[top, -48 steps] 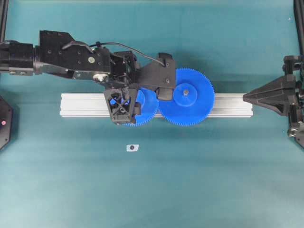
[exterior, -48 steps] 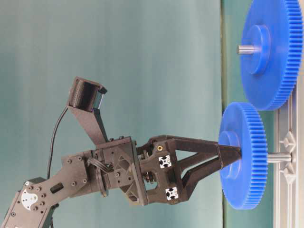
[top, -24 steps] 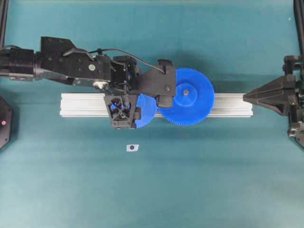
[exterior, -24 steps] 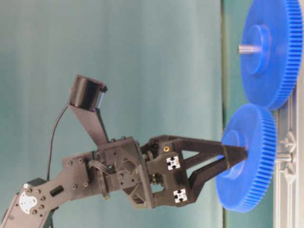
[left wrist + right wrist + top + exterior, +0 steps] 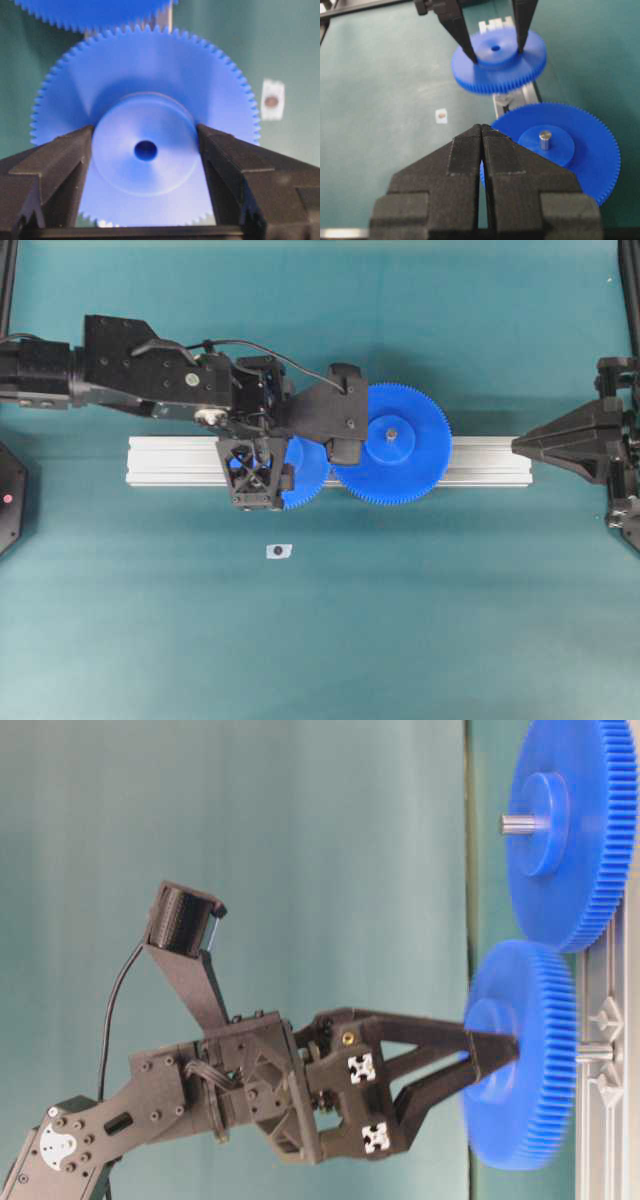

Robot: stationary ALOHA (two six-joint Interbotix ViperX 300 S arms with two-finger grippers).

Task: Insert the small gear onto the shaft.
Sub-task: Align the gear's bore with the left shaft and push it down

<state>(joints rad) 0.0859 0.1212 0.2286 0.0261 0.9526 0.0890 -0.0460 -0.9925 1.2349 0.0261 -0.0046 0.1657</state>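
Observation:
The small gear (image 5: pixel 525 1060) is a blue toothed disc with a raised hub. My left gripper (image 5: pixel 492 1055) is shut on that hub from above and holds the gear nearly level over the rail. In the left wrist view the fingers (image 5: pixel 75 155) press both sides of the hub of the small gear (image 5: pixel 150 85), and its centre hole is dark with no pin tip showing. A short length of the shaft (image 5: pixel 592 1051) shows between the gear's underside and the rail. My right gripper (image 5: pixel 516 445) is shut and empty at the rail's right end.
The wider blue gear (image 5: pixel 392 443) with a grey pin at its hub sits on the aluminium rail (image 5: pixel 180 462), its teeth beside the small gear's. A tiny white tag (image 5: pixel 279 551) lies on the teal table in front of the rail.
The small gear has come down closer to the rail, so less of the pin shows beneath it. It tilted half a second ago and is nearly level now. The right arm has not moved.

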